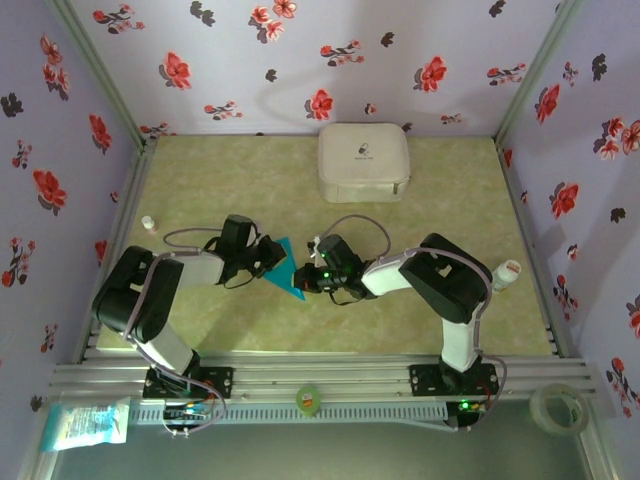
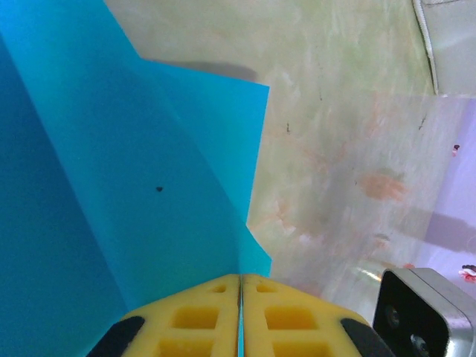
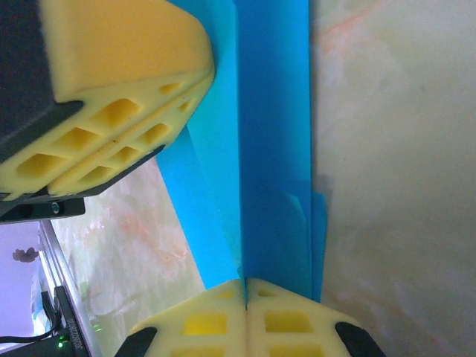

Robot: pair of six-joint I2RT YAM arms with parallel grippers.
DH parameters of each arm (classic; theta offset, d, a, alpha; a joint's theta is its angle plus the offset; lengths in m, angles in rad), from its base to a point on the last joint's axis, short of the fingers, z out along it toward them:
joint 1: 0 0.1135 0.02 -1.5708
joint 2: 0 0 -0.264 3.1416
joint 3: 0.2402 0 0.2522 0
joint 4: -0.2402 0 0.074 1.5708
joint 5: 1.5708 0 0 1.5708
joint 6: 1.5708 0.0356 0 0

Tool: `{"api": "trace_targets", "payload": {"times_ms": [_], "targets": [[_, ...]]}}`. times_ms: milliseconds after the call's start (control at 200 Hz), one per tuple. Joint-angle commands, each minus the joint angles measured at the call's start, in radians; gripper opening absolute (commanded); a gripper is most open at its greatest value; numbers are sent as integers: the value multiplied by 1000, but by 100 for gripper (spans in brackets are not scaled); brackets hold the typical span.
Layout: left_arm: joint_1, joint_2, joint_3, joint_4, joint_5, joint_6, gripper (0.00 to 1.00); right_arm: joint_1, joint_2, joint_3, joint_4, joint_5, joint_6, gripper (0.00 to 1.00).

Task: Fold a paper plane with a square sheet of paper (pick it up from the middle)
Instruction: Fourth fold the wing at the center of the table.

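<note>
Purple flowered walls (image 1: 300, 70) box in a pale green marbled table (image 1: 230, 180), with a white zip case (image 1: 363, 160) well beyond both sets of jaws. The left arm (image 1: 150, 290) and right arm (image 1: 440, 275) reach inward and meet mid-table, and between them lies the turquoise sheet of paper (image 1: 285, 268), already creased into a narrow, pointed, layered shape.

The left gripper (image 2: 239, 294) is pressed shut on the paper's edge, and the sheet fans out ahead of it and to its left. The right gripper (image 3: 245, 297) is likewise closed on the opposite side, pinching the fold itself. From those jaws the centre crease (image 3: 239, 149) runs straight ahead, and the left gripper's yellow fingers (image 3: 111, 111) sit ahead and to the left.

From above, the paper's long axis lies across the line joining the two grippers. Each arm is equally near, so I judge the next fold depends on one side letting go while the other anchors the crease.
</note>
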Motion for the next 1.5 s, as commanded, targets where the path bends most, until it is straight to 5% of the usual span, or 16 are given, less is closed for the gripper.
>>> {"api": "trace_targets", "payload": {"times_ms": [0,985,1495], "targets": [[8,18,26,-24,-10,13,9,-14,26,-6,-114,32,-25,4],[7,86,43,-38,8,44,10,-17,30,-6,-121,27,-22,5],[7,103,42,-64,10,68,10,-14,-44,-4,-146,-4,-3,16]]}}
